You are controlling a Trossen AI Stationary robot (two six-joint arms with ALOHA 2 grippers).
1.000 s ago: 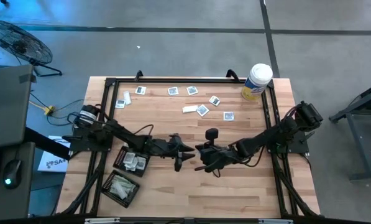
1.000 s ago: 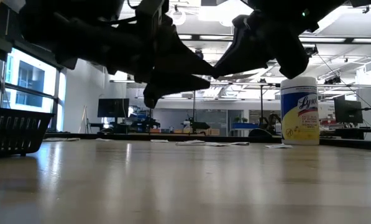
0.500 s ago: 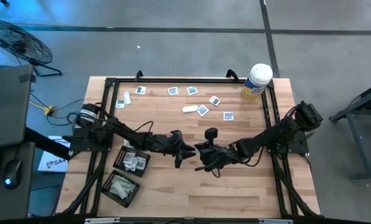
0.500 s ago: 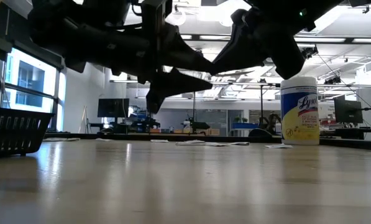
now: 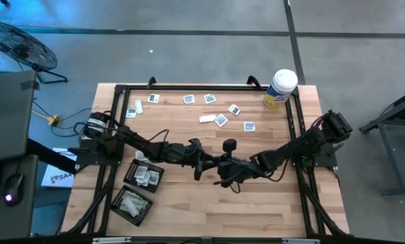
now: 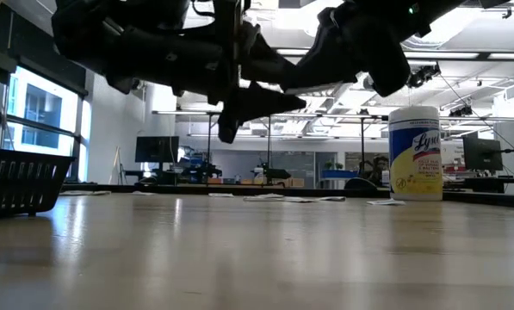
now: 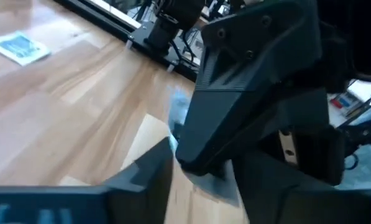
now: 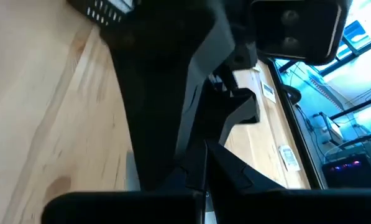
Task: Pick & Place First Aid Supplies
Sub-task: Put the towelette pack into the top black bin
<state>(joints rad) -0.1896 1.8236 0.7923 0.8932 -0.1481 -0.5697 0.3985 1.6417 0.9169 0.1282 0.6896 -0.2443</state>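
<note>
Over the middle of the table my two grippers meet tip to tip, both well above the wood. My right gripper [image 5: 220,165] is shut on a small pale packet [image 7: 176,107]. My left gripper [image 5: 201,163] is open, one finger on either side of the right gripper's tips; whether it touches the packet, I cannot tell. Several more first aid supplies [image 5: 220,120], small flat packets, lie flat on the far part of the table. My right gripper pinches the pale packet between its two finger ends, and only a bluish-white edge [image 7: 175,115] shows beside the dark fingers. The gripper's own body hides the rest of the hold. The packet is lifted clear of the table.
Two black mesh trays [image 5: 142,175] [image 5: 131,205] with packets in them stand at the near left. A white canister with a yellow label [image 5: 280,88] stands at the far right corner. A black frame rail [image 5: 202,87] runs along the far edge.
My left gripper has gone toward the table's right edge, up to my right gripper, and has risen a little. My right gripper has kept its place.
</note>
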